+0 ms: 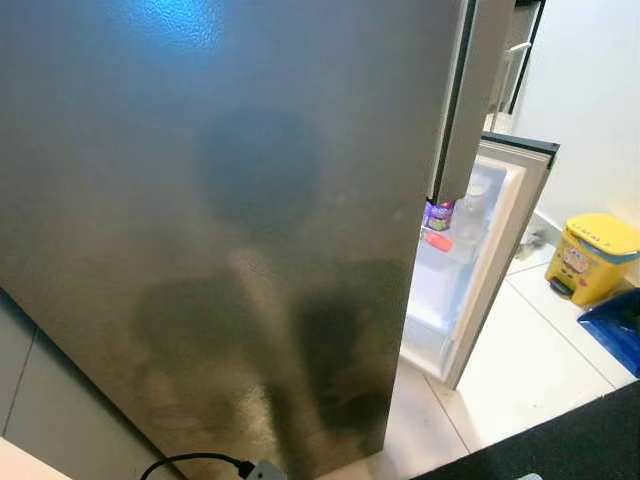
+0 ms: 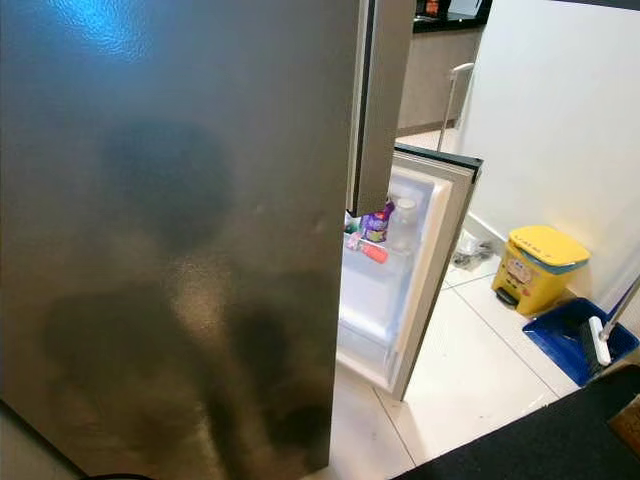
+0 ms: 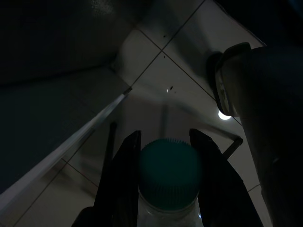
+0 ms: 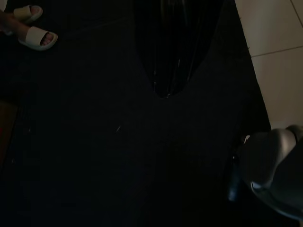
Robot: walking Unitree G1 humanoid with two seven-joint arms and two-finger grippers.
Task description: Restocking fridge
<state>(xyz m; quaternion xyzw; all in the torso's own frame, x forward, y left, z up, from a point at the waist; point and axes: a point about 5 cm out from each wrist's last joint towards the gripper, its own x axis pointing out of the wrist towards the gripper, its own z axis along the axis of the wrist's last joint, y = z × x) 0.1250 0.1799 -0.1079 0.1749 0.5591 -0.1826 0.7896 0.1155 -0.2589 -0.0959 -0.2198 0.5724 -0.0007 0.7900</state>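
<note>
So the big brushed-steel fridge side (image 1: 220, 230) is right up in the camera, grey and slightly grainy, with a blue glare near its top and dark blurry reflections lower down. Below its left edge there's a pale grey panel, and a black cable (image 1: 195, 462) arcs up in front of the steel at the bottom of the view. The floor (image 2: 470, 360) is glossy white tile with thin grout lines, and a dark mat (image 2: 540, 440) lies on it in front of the fridge, toward the camera.

Right of the steel side, the lower fridge door (image 2: 430, 270) hangs open, its white plastic inner face showing. On its door shelf there's a purple carton (image 2: 377, 225), a clear bottle (image 2: 404, 222) just beside it and something pink-red (image 2: 370, 250) below them. Farther right of the fridge, against the white wall, sits a yellow pedal bin (image 2: 537, 265), then a blue dustpan (image 2: 580, 340) with a white brush in it.

The left gripper (image 3: 165, 156) hangs low beside the fridge, above the tiles, fingers clamped on the neck of a clear plastic bottle with a ribbed teal cap (image 3: 169, 172).

The right gripper (image 4: 165, 56) hangs over the dark mat; can't tell whether its fingers are apart or together, way too dark. A person's foot in a white sandal (image 4: 38, 38) stands on the mat.
</note>
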